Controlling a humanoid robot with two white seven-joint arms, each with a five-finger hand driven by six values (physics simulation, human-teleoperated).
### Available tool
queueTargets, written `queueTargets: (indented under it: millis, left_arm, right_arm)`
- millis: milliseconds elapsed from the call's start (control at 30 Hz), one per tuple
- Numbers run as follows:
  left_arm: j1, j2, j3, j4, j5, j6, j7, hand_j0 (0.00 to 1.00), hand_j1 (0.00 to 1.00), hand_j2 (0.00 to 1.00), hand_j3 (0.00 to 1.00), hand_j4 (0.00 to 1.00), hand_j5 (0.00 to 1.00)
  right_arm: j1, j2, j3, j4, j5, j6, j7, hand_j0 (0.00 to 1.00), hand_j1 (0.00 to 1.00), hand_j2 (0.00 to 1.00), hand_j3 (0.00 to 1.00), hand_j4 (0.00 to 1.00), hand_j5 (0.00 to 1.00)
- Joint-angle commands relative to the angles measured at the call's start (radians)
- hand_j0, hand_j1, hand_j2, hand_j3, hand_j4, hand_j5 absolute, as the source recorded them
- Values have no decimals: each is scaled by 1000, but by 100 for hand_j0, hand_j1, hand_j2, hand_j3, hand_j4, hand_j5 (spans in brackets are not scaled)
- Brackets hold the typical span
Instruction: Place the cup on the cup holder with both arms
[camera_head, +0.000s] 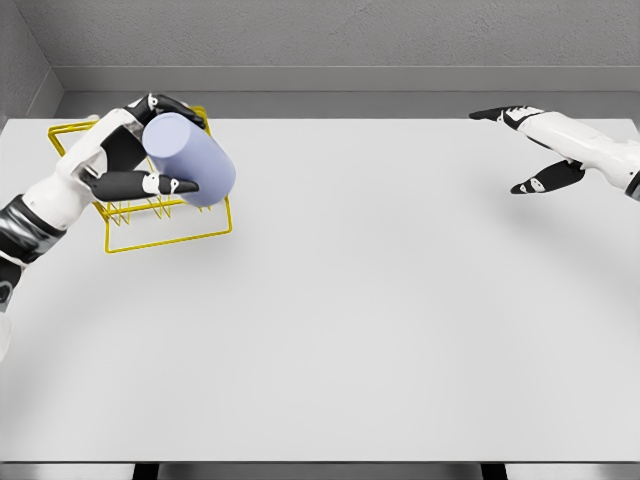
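At far left the lavender cup (190, 160) is gripped, tilted, by the left hand (135, 165) over the yellow wire cup holder (170, 235) (seating unclear); it should be lowered squarely onto the prongs. The right hand (545, 150) is held open, empty, far right.

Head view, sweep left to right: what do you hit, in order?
left hand gripping the cup, both over the yellow wire cup holder (these overlap, so no order among them) → bare stretch of table → right hand, open, holding nothing
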Motion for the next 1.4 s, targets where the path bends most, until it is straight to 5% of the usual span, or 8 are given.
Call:
queueTargets:
  millis: [0, 700, 733, 800, 867, 1267, 1367]
  left_arm:
    - [0, 2, 2, 2, 8, 1, 1, 43, 43, 43, 43, 43, 43]
    - [-18, 34, 18, 69, 6, 1, 1, 43, 43, 43, 43, 43, 43]
    - [-17, 34, 17, 68, 6, 1, 1, 49, 49, 49, 49, 49, 49]
    - [-15, 34, 15, 60, 2, -1, 1, 83, 83, 83, 83, 83, 83]
    - [-12, 34, 15, 59, 2, -1, 1, 100, 100, 100, 100, 100, 100]
    - [-6, 38, 20, 52, 5, -2, 1, 100, 100, 100, 100, 100, 100]
    - [8, 80, 38, -18, 43, -10, 1, 100, 100, 100, 100, 100, 100]
  right_arm:
    - [0, -1, -2, 0, -7, 1, -1, 100, 100, 100, 100, 100, 100]
    - [2, 1, 0, -2, -8, 1, -1, 100, 100, 100, 100, 100, 100]
    - [2, 1, 0, -2, -7, 1, -1, 100, 100, 100, 100, 100, 100]
    - [0, 1, 0, -2, -7, 1, -1, 100, 100, 100, 100, 100, 100]
    - [2, 2, 0, 0, -7, 1, -1, 100, 100, 100, 100, 100, 100]
    - [2, 7, 0, -2, -7, 1, -1, 100, 100, 100, 100, 100, 100]
    - [2, 7, 0, 0, -7, 1, -1, 100, 100, 100, 100, 100, 100]
